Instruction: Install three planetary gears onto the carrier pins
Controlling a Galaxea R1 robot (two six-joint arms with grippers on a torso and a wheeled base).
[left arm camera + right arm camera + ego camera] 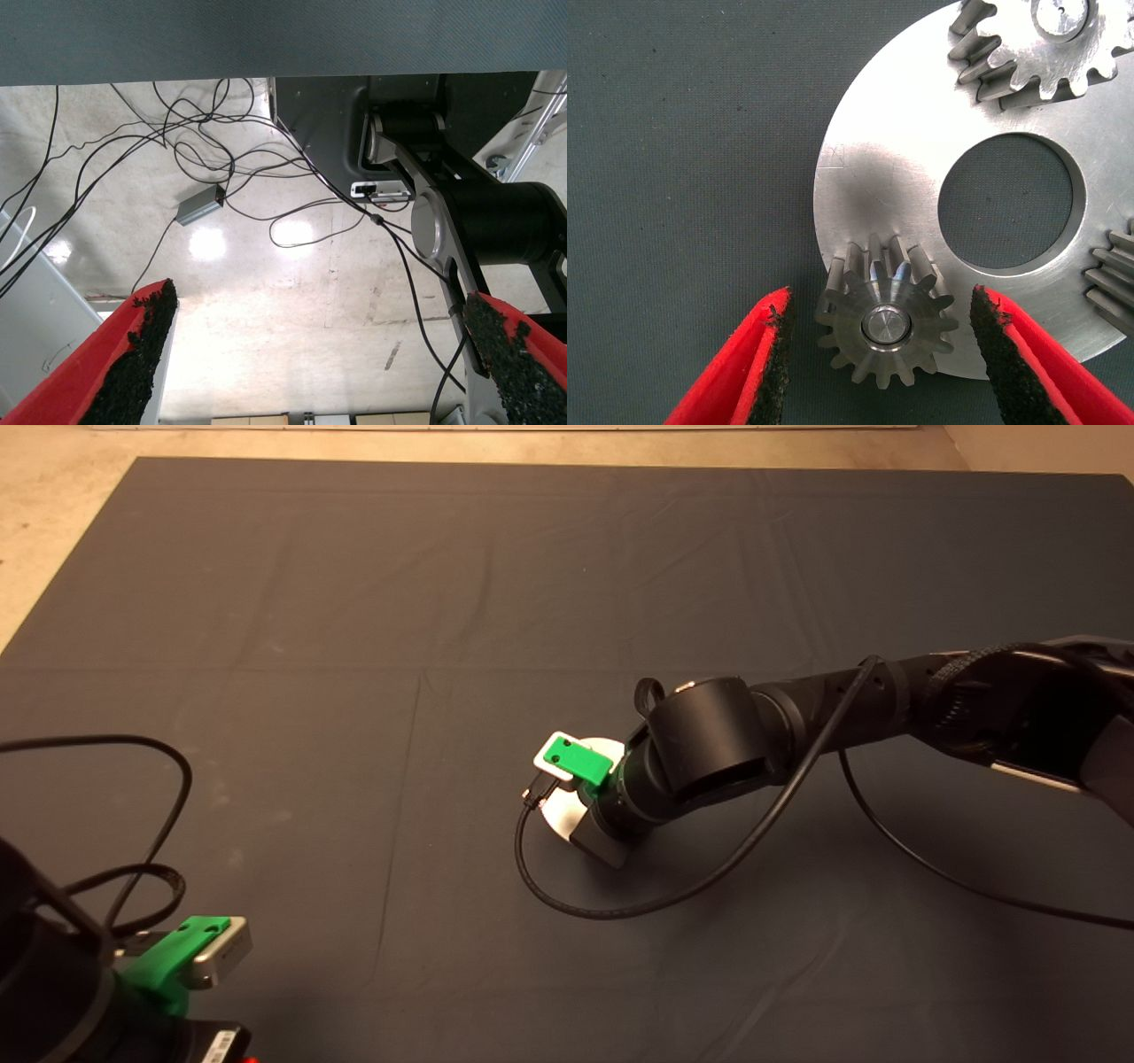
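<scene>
Near the worktop's middle, the right tool (pixel 877 354) stands partly open astride a planetary gear (pixel 886 323) seated on its carrier pin (pixel 886 325), touching nothing, while the left tool (pixel 323 354) waits, also open.

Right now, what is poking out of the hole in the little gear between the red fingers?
A shiny pin top fills the hole of the gear, which sits on the round disc. The right gripper is open, touching nothing. The pin's lower part is hidden inside the gear.

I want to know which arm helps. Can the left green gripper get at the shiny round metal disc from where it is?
Probably not now. The left green gripper waits at the mat's near-left edge, while the right gripper already covers the shiny round metal disc.
</scene>
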